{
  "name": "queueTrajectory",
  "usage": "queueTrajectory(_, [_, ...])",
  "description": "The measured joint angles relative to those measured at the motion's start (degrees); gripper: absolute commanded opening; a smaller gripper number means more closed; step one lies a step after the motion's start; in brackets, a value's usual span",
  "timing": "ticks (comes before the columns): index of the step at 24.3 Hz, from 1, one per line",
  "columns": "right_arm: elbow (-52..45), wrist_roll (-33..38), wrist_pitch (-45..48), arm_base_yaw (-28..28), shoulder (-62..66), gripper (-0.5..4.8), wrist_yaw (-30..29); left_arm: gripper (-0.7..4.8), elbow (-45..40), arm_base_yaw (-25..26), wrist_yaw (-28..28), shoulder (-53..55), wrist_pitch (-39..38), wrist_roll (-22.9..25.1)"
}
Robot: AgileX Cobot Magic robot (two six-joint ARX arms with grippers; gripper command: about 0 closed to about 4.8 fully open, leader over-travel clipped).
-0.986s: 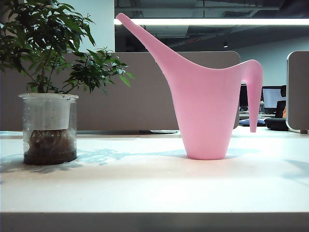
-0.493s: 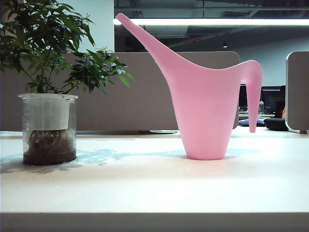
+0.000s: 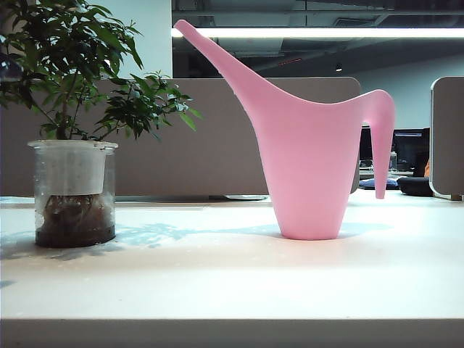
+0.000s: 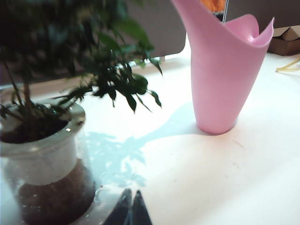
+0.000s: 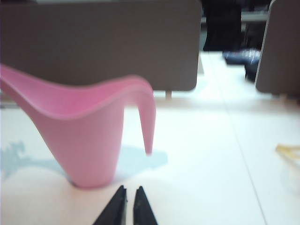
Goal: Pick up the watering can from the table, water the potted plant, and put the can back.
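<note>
The pink watering can [image 3: 308,167] stands upright on the white table [image 3: 217,283], spout pointing up toward the potted plant [image 3: 72,72]. The plant sits in a clear pot [image 3: 75,192] at the left. Neither gripper shows in the exterior view. In the left wrist view my left gripper [image 4: 132,190] is shut and empty, well above the table and short of the pot [image 4: 42,159], with the can [image 4: 225,79] farther off. In the right wrist view my right gripper [image 5: 131,186] is shut with nothing in it, a short way in front of the can [image 5: 89,140] near its handle side.
A grey partition [image 3: 217,138] runs behind the table, and another panel [image 3: 447,138] stands at the right. A cardboard box [image 4: 286,40] and a pale cable [image 5: 288,150] lie beyond the can on the right side.
The can and plant have not moved. A faint shadow on the table at the right has gone, and a small one now shows at the left edge.
</note>
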Motion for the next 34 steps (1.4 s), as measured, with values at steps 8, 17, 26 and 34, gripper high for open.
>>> queueTrajectory(8, [-16.48,0.00,15.67,0.00,-0.02,0.44,0.00,-0.06,-10.27,13.44,-1.57,-2.91,8.41,-4.66])
queueTrajectory(17, [-25.22,-0.02,19.96,-0.02,-0.04,0.44,0.24,-0.05,-10.27,25.46,17.16,-4.72,11.47,-6.34])
queueTrajectory(26, [-25.22,-3.10,16.35,-0.04,-0.04,0.44,0.28,-0.05,-10.25,24.94,13.42,-14.25,0.76,-6.29])
queueTrajectory(34, [-25.22,-3.06,16.61,-0.02,-0.04,0.44,0.24,-0.05,-10.25,24.72,9.22,-14.58,-5.97,-5.88])
